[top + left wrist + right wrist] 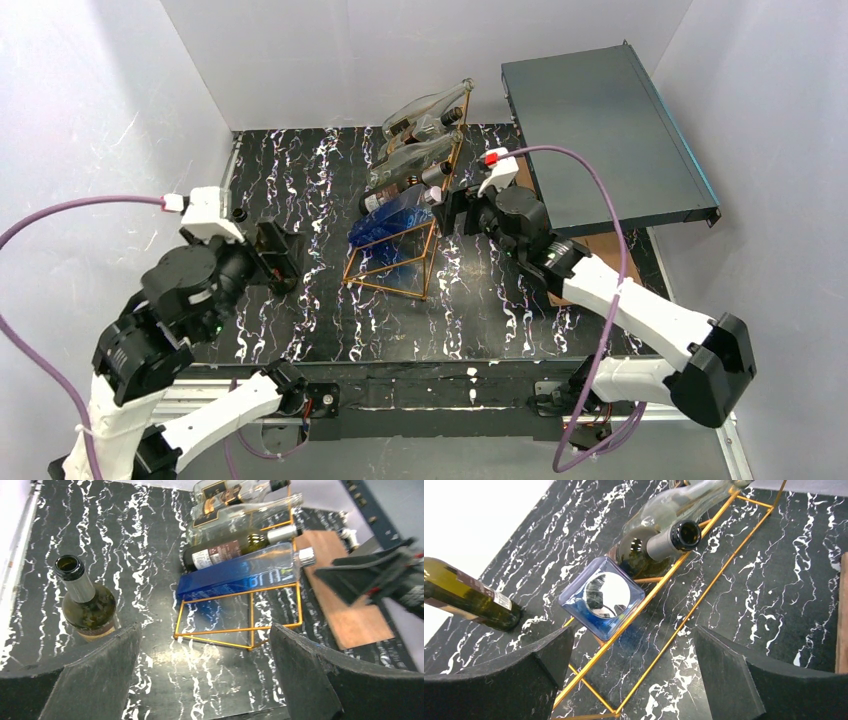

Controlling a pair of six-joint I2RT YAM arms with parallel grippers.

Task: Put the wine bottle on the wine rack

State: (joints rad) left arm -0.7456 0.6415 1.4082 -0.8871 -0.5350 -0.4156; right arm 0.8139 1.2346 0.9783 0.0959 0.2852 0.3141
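Near the left edge of the black marbled table (150, 540), the wine bottle (87, 605) stands upright with its open mouth up, well apart from the wine rack (251, 628) and not yet on it. It is just beyond the left finger of the left gripper (205, 635), whose jaws are spread wide and hold nothing. That looks like a stance for closing around the bottle's body. The rack already carries three clear bottles (240, 515) at the top, a dark labelled bottle (225, 552) under them and a blue square bottle (235, 577) lower down. All lie on their sides across the rungs, necks toward the right arm. Only the bottom rungs seem free, so the new bottle probably has to be tipped flat and slid in low. The right gripper (634, 635), also wide and empty, sits close to the neck ends, perhaps to steady the light wire frame. A dark flat box (610, 130) lies behind it, out of play.
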